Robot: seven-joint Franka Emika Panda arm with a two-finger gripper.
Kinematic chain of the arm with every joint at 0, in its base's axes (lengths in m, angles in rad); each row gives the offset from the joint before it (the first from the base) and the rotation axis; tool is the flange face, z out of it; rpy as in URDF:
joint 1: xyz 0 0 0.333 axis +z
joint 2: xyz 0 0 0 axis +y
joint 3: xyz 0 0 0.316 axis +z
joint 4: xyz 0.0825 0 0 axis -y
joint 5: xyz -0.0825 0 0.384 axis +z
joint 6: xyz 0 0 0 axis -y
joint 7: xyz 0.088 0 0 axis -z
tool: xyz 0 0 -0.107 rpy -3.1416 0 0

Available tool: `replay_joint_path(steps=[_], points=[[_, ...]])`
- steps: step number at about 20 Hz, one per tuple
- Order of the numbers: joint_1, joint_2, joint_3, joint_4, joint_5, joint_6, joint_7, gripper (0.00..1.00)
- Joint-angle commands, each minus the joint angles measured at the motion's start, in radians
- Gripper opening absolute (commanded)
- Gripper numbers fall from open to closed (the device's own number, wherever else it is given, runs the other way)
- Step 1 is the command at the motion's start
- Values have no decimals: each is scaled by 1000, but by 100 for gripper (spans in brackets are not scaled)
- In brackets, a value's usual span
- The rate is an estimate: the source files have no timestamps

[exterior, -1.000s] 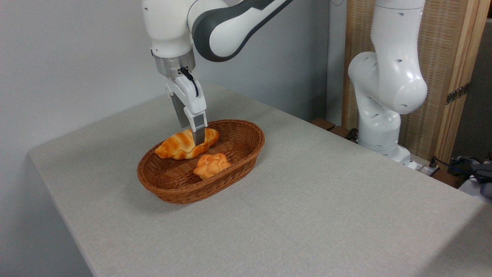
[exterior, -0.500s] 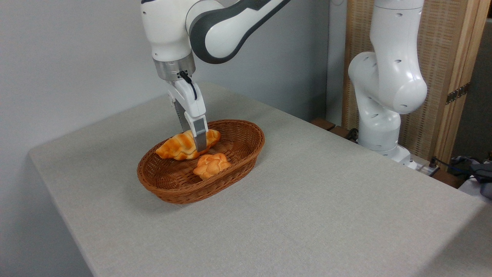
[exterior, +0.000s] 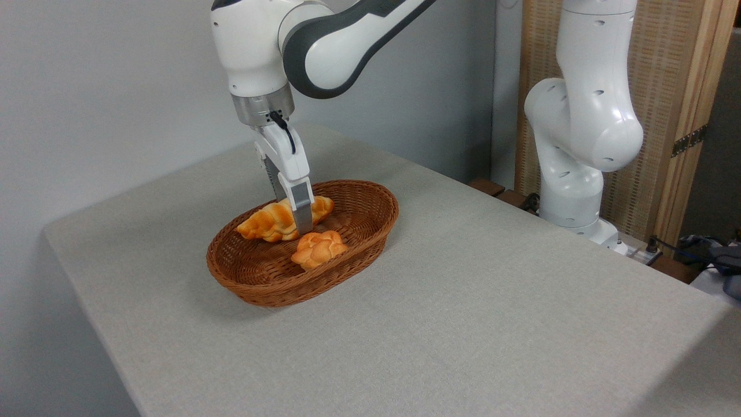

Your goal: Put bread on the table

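From the fixed camera you see a wide grey tabletop (exterior: 463, 301) with a brown wicker basket (exterior: 370, 231) sitting toward its back left corner. Inside the basket lies the bread (exterior: 269, 220), a long golden loaf with pale stripes and pointed ends, along the back wall of the basket. A small round knotted bun (exterior: 318, 248) sits just in front of it, near the front wall. Your arm reaches down from the top of the picture, and the gripper (exterior: 298, 217) points straight down into the basket. Its jaws are down at the bread, one on the near side and one behind the loaf, and they are open around it, not gripping it, near its right half. The bread is not on the tabletop yet; its left end tips down toward the basket floor. At the right edge of the tabletop stands the white base of the arm (exterior: 573, 174).
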Motion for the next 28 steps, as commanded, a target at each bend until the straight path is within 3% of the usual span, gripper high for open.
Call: replay_joint_path(steps=[1,3,10,13,17,28], points=[[-7,0,5,-2,14,13,-2,38],[-7,0,5,-2,14,11,-2,31],[-7,0,5,-3,14,10,0,26],[-7,1,5,-3,14,11,0,9],[-7,1,5,-3,14,10,1,0],[-2,-13,15,9,13,-3,1,0]])
